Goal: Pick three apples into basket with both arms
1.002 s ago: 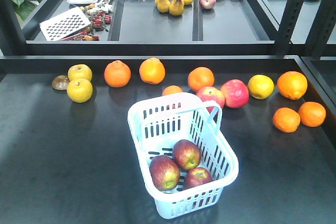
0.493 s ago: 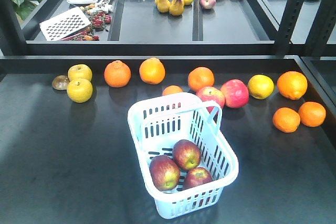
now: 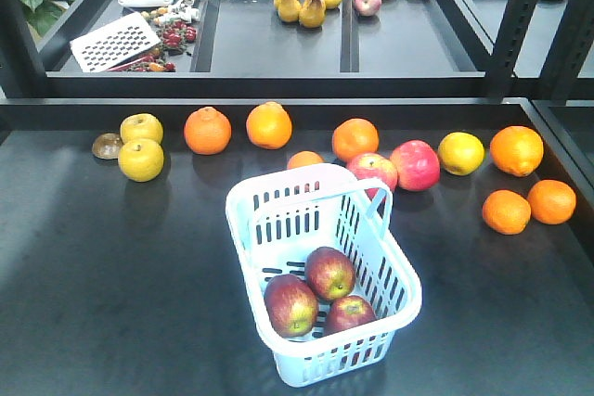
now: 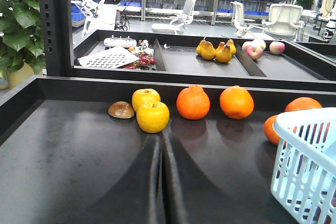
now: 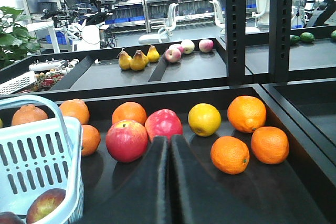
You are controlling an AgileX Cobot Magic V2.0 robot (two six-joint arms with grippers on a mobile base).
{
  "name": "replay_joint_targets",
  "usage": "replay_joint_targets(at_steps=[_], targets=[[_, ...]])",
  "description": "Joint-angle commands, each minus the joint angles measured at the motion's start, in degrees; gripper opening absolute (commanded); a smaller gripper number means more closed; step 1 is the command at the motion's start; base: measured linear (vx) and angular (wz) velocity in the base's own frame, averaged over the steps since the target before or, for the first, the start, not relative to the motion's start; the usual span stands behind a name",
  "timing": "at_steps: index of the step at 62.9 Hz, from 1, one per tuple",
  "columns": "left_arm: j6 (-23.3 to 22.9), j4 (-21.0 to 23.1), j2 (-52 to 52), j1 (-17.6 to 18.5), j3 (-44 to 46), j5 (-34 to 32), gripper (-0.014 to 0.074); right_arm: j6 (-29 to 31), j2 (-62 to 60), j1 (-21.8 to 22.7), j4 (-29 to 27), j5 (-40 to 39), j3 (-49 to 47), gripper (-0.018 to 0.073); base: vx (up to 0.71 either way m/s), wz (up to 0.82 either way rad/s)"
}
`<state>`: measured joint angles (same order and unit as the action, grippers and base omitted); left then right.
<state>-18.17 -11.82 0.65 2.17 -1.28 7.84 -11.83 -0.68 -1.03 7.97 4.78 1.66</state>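
Three dull dark-red apples lie together in the near end of the pale blue basket (image 3: 307,173): one on the left (image 3: 290,304), one behind (image 3: 329,272), one on the right (image 3: 349,313). The basket stands at the middle front of the black table. My left gripper (image 4: 161,143) is shut and holds nothing; it sits low over the table left of the basket (image 4: 304,166), pointing at a yellow fruit (image 4: 153,116). My right gripper (image 5: 168,139) is shut and holds nothing, right of the basket (image 5: 37,150), where two apples show. Neither arm appears in the front view.
A row of fruit lies behind the basket: oranges (image 3: 207,130), yellow fruits (image 3: 140,159), a glossy red apple (image 3: 415,165) and a red-yellow apple (image 3: 372,170). More oranges (image 3: 507,211) lie at the right. Behind a raised edge, trays hold pears (image 3: 312,8), pink fruits (image 3: 368,2) and a grater (image 3: 115,41).
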Motion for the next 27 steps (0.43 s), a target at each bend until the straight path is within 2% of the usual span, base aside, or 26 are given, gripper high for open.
replay_joint_targets(at_steps=[1,27], targets=[[0.0,0.1,0.9,0.0,-0.5,-3.8,-0.0006,-0.1,-0.7,0.4,0.7,-4.1,0.8,-0.0008,0.0,0.0],[0.0,0.1,0.9,0.0,-0.5,-3.8,-0.0006,-0.1,-0.7,0.4,0.7,-4.0,0.8,-0.0008,0.0,0.0]])
